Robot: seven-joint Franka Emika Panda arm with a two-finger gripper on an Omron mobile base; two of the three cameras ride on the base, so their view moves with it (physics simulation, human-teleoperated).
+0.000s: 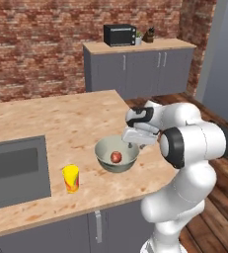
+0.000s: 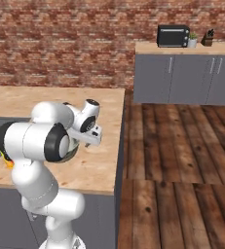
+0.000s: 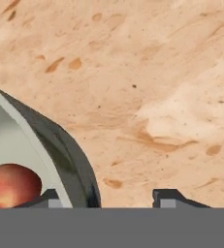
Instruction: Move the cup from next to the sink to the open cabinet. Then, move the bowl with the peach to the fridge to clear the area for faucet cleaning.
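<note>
Brick-walled kitchen, pale wood-grain counter (image 1: 81, 123) in front. From the left: dark sink (image 1: 14, 170) sunk into the counter; just right of it, yellow cup (image 1: 70, 178) upright near the front edge; further right, bowl (image 1: 116, 154) with peach (image 1: 116, 157) inside. At the bowl's right rim, gripper (image 3: 106, 198) low over it, jaws partly apart, straddling the wall: one fingertip (image 3: 48, 196) inside beside the peach, the other outside over bare counter. Cannot tell whether pads touch the rim.
</note>
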